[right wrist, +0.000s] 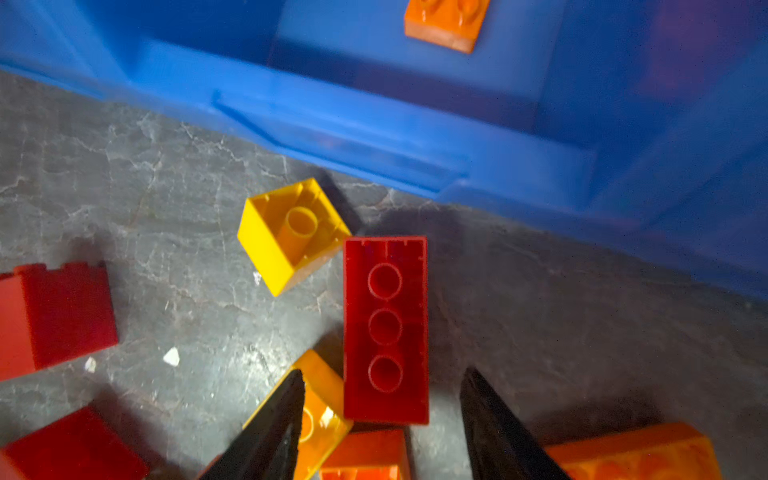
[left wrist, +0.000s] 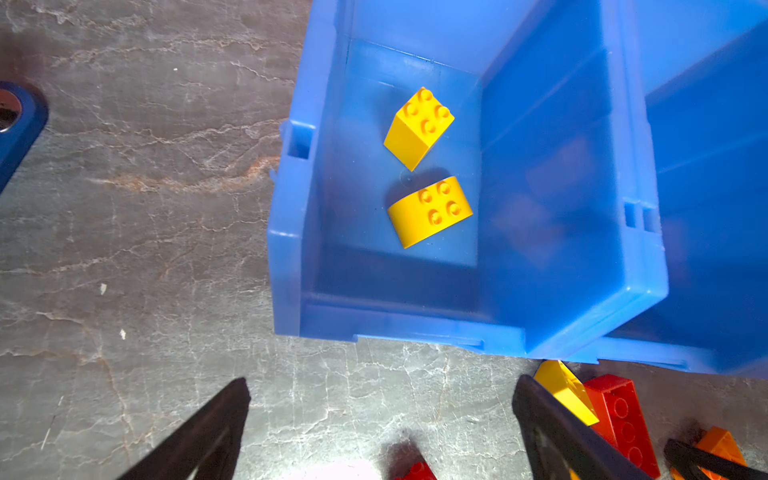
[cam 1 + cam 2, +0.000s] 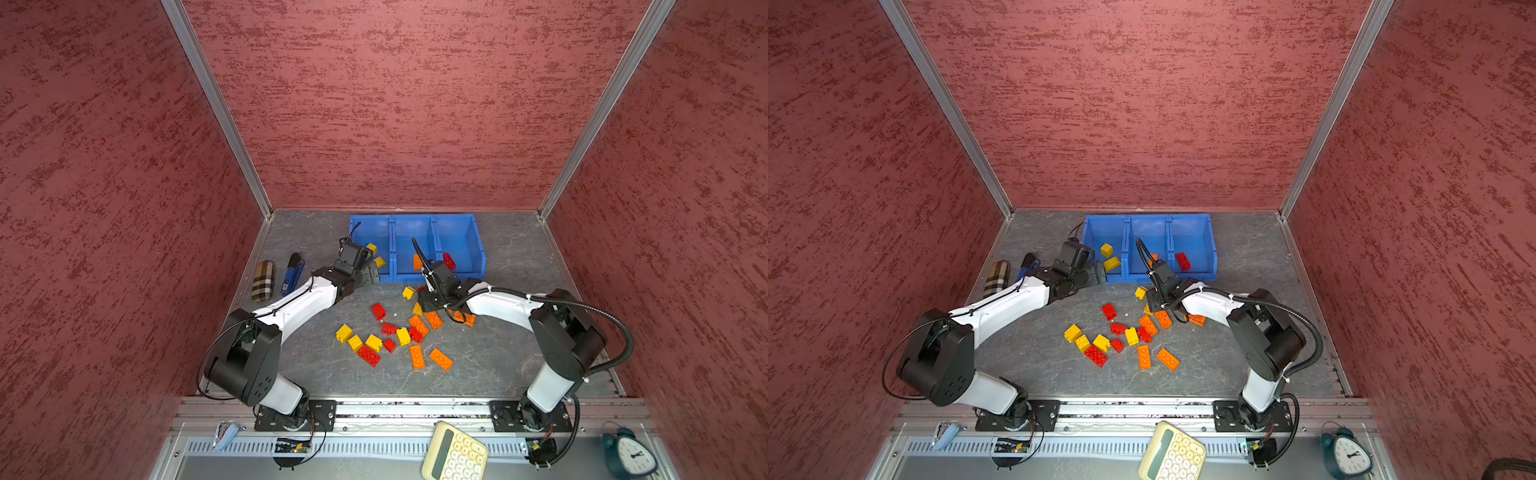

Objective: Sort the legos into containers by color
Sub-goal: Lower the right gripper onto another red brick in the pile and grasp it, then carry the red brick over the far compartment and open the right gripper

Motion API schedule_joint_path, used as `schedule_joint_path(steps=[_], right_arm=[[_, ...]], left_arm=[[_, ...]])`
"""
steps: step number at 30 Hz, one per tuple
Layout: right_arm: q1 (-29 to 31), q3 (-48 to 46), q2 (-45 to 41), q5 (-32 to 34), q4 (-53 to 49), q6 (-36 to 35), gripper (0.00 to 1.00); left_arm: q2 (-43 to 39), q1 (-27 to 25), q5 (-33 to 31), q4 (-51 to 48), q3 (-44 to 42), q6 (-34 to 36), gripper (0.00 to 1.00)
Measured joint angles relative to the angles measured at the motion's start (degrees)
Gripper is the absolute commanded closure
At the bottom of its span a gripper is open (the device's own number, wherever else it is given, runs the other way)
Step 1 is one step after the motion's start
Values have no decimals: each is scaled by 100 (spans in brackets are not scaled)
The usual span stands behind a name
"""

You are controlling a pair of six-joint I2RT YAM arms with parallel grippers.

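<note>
We find no writing that we can read here. The calculator keys and the clock dial look too small for us.

We look down into a blue bin standing on the grey marbled worktop. A neighbouring bin joins its side. Inside lie two square bricks, studs showing: a yellow brick tipped on an edge and a second yellow brick just beside it. The left pincer hangs before the bin's low lip, its fingers wide apart with worktop and the tip of a red brick between. Beside one finger a third yellow brick touches a long red brick, underside up. We see an orange brick near them.
</note>
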Motion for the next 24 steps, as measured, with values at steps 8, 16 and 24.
schedule_joint_path(steps=[8,16,24], right_arm=[[11,208,470,387,149,35,60],[11,-125,103,354,293,-254,76],[-190,-826,-1419,138,306,-667,76]], left_arm=[[0,0,-2,-68,0,-22,1],[0,-48,-24,-92,0,-20,1],[0,-195,-24,-87,0,17,1]])
